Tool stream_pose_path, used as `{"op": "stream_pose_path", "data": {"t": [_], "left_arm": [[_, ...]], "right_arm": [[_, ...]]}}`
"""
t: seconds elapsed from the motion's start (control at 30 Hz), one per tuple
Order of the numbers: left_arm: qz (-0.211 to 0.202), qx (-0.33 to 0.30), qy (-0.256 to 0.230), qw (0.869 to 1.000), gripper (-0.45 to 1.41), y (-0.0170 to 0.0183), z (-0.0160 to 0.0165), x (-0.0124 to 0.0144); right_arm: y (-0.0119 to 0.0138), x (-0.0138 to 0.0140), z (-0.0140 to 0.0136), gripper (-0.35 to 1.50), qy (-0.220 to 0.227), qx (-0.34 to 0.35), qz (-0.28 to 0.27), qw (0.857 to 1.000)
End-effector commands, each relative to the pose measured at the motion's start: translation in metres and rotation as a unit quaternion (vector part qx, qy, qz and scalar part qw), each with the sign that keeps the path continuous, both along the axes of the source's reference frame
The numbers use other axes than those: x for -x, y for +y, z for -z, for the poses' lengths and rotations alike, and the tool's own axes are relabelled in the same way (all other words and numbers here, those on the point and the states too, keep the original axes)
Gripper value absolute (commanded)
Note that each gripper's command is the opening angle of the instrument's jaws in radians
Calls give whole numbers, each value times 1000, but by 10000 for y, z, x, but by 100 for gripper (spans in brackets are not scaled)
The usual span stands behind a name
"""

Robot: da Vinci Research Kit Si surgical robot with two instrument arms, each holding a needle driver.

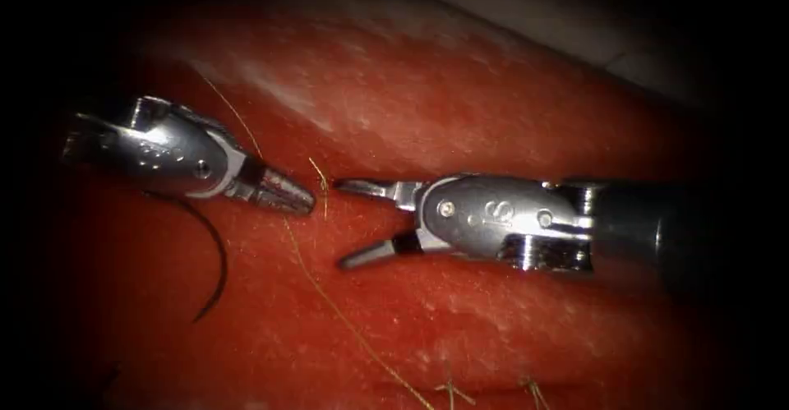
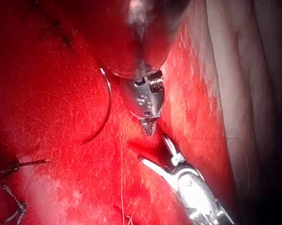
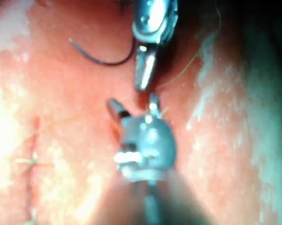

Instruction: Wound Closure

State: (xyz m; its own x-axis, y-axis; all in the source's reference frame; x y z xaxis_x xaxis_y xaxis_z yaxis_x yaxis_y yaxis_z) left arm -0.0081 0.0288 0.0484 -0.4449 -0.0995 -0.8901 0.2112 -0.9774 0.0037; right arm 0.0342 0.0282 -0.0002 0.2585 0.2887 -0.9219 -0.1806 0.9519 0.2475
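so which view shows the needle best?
Endoscope view: the needle lies loose on the tissue, below the left tool, its curve unobstructed. Left wrist view shows its arc beside the shaft; right wrist view, partly behind the left tool.

A surgical training bench in a lab: a slab of red-stained tissue [image 1: 460,106] (pork, no drapes) ends at a pale bare surface [image 1: 575,16], while two metal wristed tools and a curved needle [image 1: 212,254] lie over it.
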Motion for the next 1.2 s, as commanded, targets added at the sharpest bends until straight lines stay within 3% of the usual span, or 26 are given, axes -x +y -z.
{"op": "stream_pose_path", "data": {"t": [0.03, 0.27, 1.1, 1.17, 1.2], "left_arm": [[-1, 0, -1, 1000, -35, -3, -6, 6], [-1, -1, -1, 1000, -35, -2, -3, 5], [-1, -1, -1, 1000, -35, -2, -2, 5], [-1, -1, -1, 1000, -35, -2, -2, 5], [-1, -1, -1, 1000, -35, -2, -2, 5]], "right_arm": [[6, -16, -6, 118, 2, 5, -5, 1000], [7, -51, -31, 116, -11, 23, -15, 1000], [1, -86, -66, 111, -5, 37, -13, 999], [0, -82, -68, 89, -3, 37, -11, 999], [0, -81, -68, 64, -5, 36, -9, 999]]}}
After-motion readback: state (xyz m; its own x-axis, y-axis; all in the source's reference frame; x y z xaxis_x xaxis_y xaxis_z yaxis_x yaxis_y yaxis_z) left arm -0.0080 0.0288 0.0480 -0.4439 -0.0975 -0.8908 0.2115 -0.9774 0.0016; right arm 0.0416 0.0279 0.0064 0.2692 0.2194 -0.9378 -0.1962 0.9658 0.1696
